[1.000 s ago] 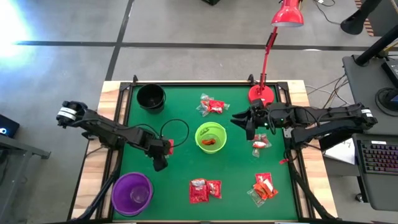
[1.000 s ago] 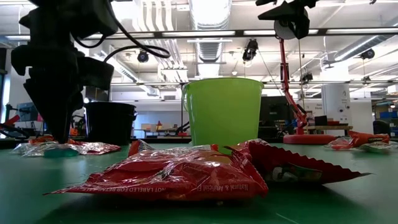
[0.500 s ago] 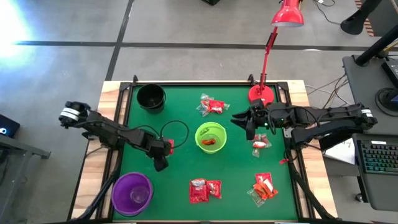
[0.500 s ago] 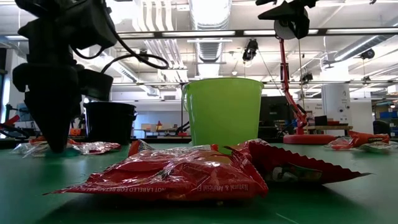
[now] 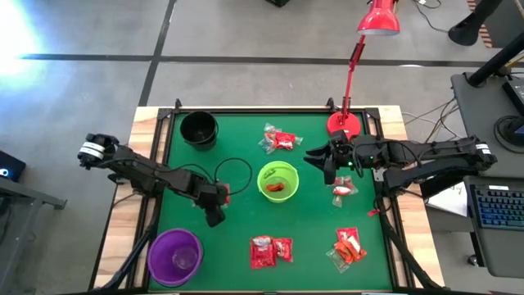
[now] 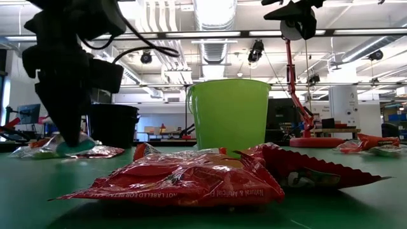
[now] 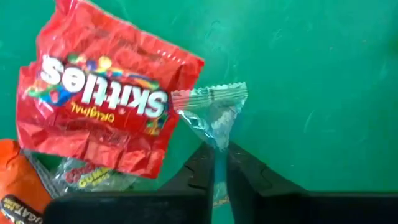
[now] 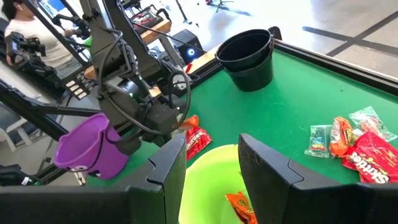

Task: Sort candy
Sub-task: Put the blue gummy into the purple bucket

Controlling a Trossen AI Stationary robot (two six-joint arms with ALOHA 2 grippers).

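Observation:
My left gripper (image 5: 215,216) points down at the table's left middle, shut on a small clear, pale-teal candy packet (image 7: 211,112). Beside that packet lie a red Skittles packet (image 7: 99,93) and an orange wrapper (image 7: 12,190). In the low view the same gripper (image 6: 70,137) stands over the pale packet (image 6: 79,147). My right gripper (image 5: 315,160) hangs open above the right side of the lime-green bowl (image 5: 277,181), touching nothing. An orange candy (image 8: 239,205) lies in that bowl. My left gripper pinches the pale packet by one end (image 7: 217,149) between its two fingers. The fingers come from above, slanting down. The packet's crimped free end (image 7: 211,94) reaches out past the fingertips, low over the green mat; whether it rests there, I cannot tell.
A black bowl (image 5: 199,129) stands at the far left and a purple bowl (image 5: 173,255) at the near left. More candy lies in heaps at the far middle (image 5: 278,139), near middle (image 5: 270,248), near right (image 5: 348,246) and right (image 5: 342,188). A red lamp's base (image 5: 344,124) stands at the far right.
My left gripper has shut and taken hold of the pale packet, tipping a little as it did. My right arm has kept still.

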